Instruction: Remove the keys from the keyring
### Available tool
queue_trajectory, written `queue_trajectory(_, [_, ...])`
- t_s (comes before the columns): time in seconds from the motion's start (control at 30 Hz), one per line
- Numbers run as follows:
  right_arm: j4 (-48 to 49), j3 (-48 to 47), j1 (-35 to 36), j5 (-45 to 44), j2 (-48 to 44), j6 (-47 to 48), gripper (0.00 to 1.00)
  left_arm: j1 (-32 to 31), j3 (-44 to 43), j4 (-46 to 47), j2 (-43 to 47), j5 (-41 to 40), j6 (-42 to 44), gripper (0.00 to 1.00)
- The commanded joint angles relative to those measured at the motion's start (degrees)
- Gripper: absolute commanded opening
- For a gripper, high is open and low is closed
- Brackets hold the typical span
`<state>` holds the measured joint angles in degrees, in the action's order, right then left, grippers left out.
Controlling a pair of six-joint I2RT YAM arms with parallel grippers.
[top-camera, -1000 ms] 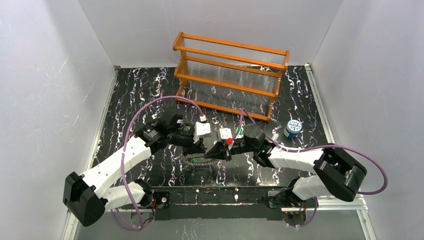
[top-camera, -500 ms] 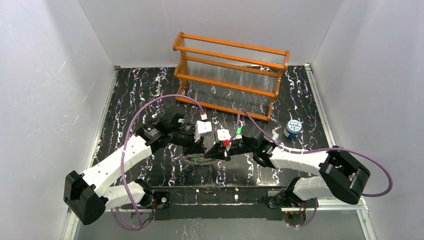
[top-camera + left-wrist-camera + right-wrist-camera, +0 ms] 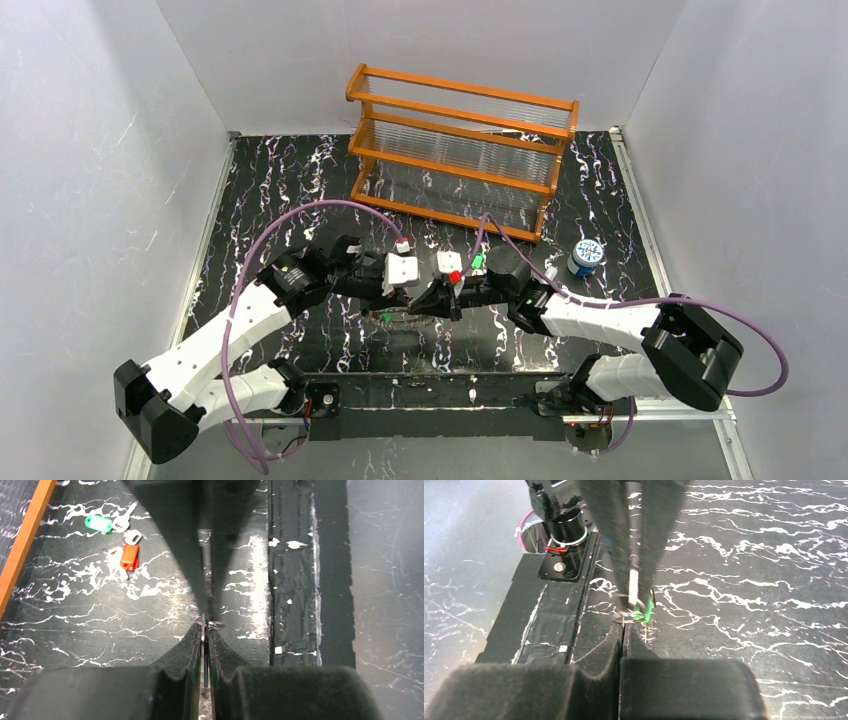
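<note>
Right wrist view tells you why the arms meet mid-table. Your left gripper point(image 3: 634, 571) is clenched on what looks like the keyring point(image 3: 626, 616), bracing it. The right gripper point(image 3: 624, 632), jaws pressed together at the ring's edge, works beside the green key point(image 3: 647, 611) hanging there; whether it pinches anything, you cannot tell. You have one ring and three keys. One is on the ring, and a loose green key point(image 3: 100, 523) and loose red key point(image 3: 129, 556) lie on the table point(image 3: 75, 610).

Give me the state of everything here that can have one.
left gripper: shut, pinching the keyring.
right gripper: shut on the keyring from the opposite side.
keyring: pinched between both grippers.
hanging green key: seems threaded on the keyring.
loose green key: lying flat, off the keyring.
red key: lying flat, off the keyring.
</note>
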<state>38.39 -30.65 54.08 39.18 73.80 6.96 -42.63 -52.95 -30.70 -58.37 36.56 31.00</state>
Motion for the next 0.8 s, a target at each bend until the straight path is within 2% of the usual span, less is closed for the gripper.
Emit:
queue_trajectory(0.0, [2.2,-0.5,-2.9,-5.2,-0.1,-3.0,0.01,-1.8,0.2,1.7,4.0,11.1,2.3,0.00])
queue_trajectory(0.4, [2.5,-0.7,-5.1,-5.5,0.2,-6.5,0.01,-1.9,0.2,-1.8,4.1,11.8,4.9,0.00])
queue_trajectory(0.6, [1.5,-2.0,-5.7,-5.7,0.6,-10.4,0.01,-2.3,0.9,-3.6,5.5,8.1,5.8,0.00])
queue_trajectory(0.77, [-0.3,-3.3,-5.9,-3.6,1.5,-12.3,0.01,-2.6,2.0,-5.7,8.2,2.2,11.5,0.00])
